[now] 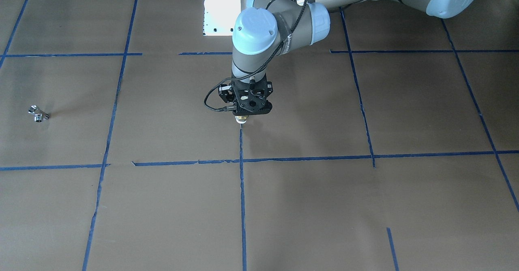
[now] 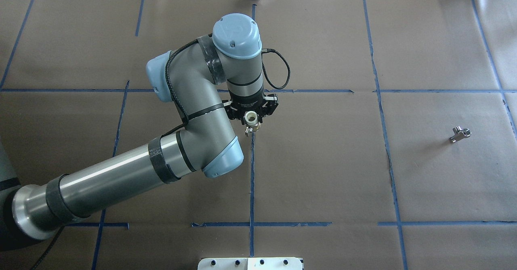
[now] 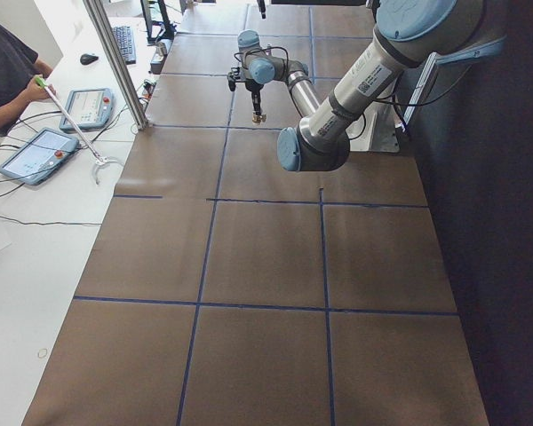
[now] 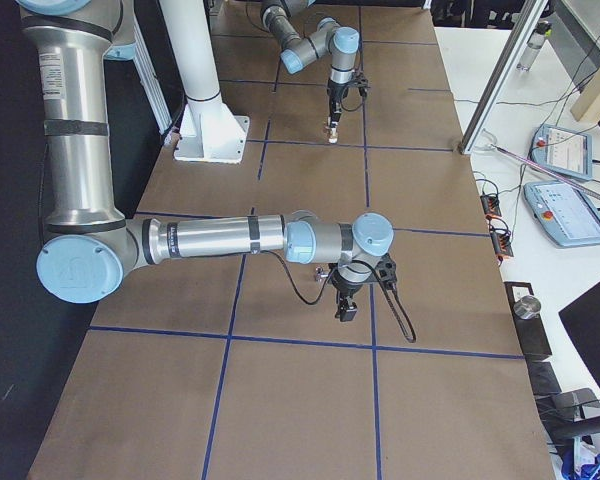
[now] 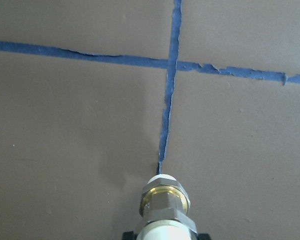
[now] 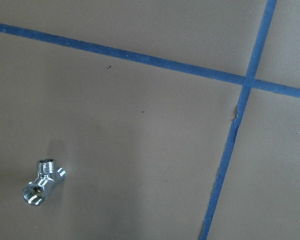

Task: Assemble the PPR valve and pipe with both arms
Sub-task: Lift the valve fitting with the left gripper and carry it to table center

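Observation:
My left gripper [image 2: 251, 121] points down over the middle of the table and is shut on a metal pipe with white ends. The lower end [image 1: 242, 119] hangs just above the brown paper, over a blue tape line. A small chrome valve [image 2: 459, 134] lies alone far to the robot's right; it also shows in the front view [image 1: 38, 115] and at the lower left of the right wrist view [image 6: 42, 181]. My right gripper [image 4: 345, 306] shows only in the right side view and at the top edge of the left side view, hanging above the table. I cannot tell whether it is open or shut.
Blue tape lines [image 2: 251, 173] divide the brown paper into squares. The white pedestal base [image 4: 205, 125] stands at the robot's edge. Tablets [image 3: 44, 151] and a metal post [image 3: 115, 62] stand on the operators' side, where a person sits.

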Controlling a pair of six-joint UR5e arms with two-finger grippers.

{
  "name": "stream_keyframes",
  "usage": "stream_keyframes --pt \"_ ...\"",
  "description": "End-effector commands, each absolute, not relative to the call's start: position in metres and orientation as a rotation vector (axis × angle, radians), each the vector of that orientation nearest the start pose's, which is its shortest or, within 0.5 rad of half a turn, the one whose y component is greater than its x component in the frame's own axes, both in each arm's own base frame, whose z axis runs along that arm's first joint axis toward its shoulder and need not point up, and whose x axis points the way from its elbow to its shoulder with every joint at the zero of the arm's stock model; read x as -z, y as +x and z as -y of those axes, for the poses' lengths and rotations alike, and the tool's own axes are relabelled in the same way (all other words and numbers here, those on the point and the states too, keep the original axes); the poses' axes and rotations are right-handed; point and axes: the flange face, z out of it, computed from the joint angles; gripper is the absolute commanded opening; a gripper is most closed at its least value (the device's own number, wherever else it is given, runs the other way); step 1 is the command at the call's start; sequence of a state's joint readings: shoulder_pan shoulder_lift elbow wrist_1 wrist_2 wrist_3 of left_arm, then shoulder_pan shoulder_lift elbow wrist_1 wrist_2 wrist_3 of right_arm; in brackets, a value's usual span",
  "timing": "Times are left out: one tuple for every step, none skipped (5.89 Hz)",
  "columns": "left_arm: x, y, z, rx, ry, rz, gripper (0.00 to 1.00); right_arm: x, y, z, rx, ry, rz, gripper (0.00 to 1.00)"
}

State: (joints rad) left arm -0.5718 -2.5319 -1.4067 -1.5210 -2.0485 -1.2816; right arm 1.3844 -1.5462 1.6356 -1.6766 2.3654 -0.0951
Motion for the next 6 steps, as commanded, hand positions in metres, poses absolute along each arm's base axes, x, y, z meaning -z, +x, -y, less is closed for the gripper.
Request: stream_keyframes --pt "-0.1252 0.6006 0.4702 0.095 -0.108 -0.834 0.00 -0.6240 -0.0333 0.5023 0.263 -0.054 0.795 1.00" --pt "-0.1253 0.6005 0.4705 0.108 -0.111 -0.833 0.00 -0.6240 -0.0334 0.5023 0.263 -0.054 0.795 1.00" --pt "-0.1265 0.6006 0.4705 0.110 -0.112 -0.831 0.00 -0.6240 -0.0334 0.5023 0.263 -0.054 0.795 1.00" --pt "-0.1276 0.6006 0.4705 0.110 -0.113 -0.830 0.00 -0.6240 -0.0341 0.5023 0.265 -0.055 0.795 1.00" --pt "-0.1282 0.6003 0.4703 0.110 -0.113 -0.830 0.00 -0.6240 -0.0342 0.5029 0.265 -0.055 0.795 1.00" --pt "-0.1282 0.6003 0.4703 0.110 -0.113 -0.830 0.02 -0.6240 -0.0350 0.5029 0.266 -0.055 0.795 1.00"
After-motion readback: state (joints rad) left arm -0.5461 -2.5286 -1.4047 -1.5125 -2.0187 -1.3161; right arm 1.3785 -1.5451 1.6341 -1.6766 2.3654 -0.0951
